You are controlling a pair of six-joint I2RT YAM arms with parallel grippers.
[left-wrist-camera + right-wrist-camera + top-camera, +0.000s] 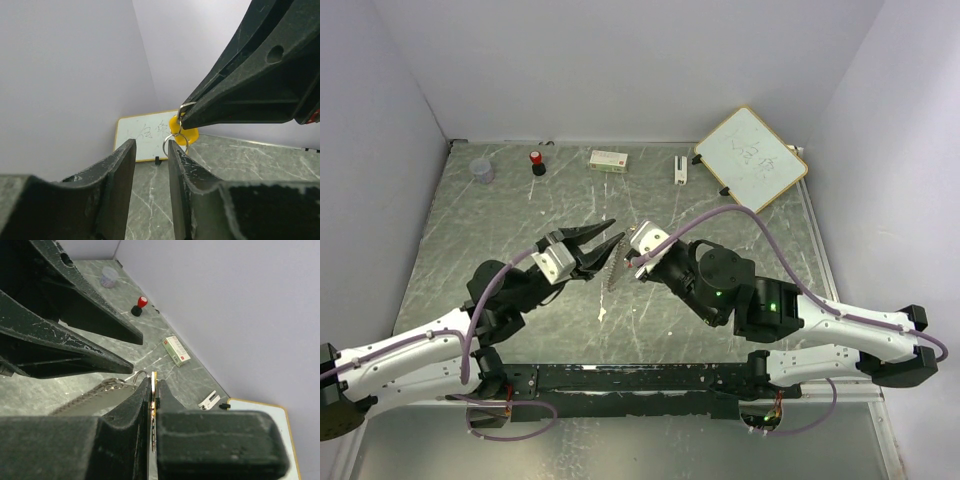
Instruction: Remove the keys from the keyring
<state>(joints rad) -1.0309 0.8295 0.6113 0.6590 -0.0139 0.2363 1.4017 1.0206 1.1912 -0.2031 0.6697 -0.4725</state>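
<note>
My right gripper (638, 256) is shut on the flat yellow-headed key (155, 383) and holds it above the table. The key also shows in the left wrist view (186, 132). A thin silvery keyring (175, 142) hangs from it, with a cluster of rings (113, 385) and a metal chain (613, 268) hanging below. My left gripper (602, 238) is open and empty, its fingertips (177, 150) just beside the ring, one finger close to touching it. The red key is hidden.
A whiteboard (752, 157) leans at the back right. Along the back wall stand a red-capped black bottle (537, 161), a small box (609, 159), a white clip (680, 168) and a plastic cup (482, 171).
</note>
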